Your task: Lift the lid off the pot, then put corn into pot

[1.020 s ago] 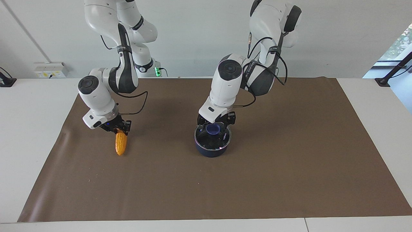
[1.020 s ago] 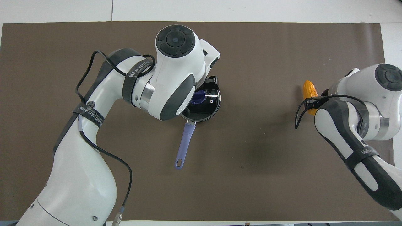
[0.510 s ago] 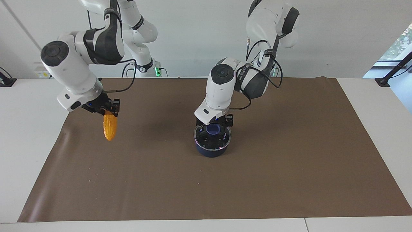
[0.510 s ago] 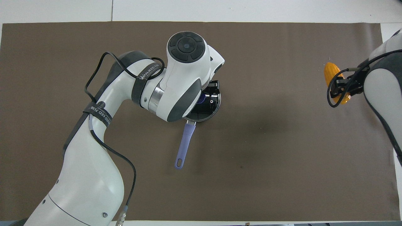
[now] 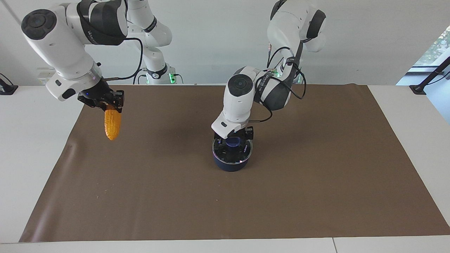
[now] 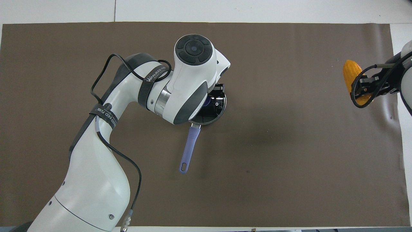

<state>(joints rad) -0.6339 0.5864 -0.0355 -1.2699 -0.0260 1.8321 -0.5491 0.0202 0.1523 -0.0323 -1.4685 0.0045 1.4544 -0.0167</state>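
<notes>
Facing view first: left pincer (image 5: 235,137) down on the blue knob of the round clear glass lid (image 5: 232,150), fingers either side, grip impossible to confirm. Lid seated on the small dark navy saucepan (image 5: 230,165) mid-desk, handle pointing toward the robots. Right pincer (image 5: 107,103) closed on the yellow-orange corn cob (image 5: 112,124), hanging tip-down, over the right arm's end of the brown mat (image 5: 316,182), well apart from the saucepan.

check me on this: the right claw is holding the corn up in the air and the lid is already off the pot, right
Not quite. The right claw does hold the corn in the air, but the facing view shows the lid still on the pot, with the left claw at its knob.
</notes>
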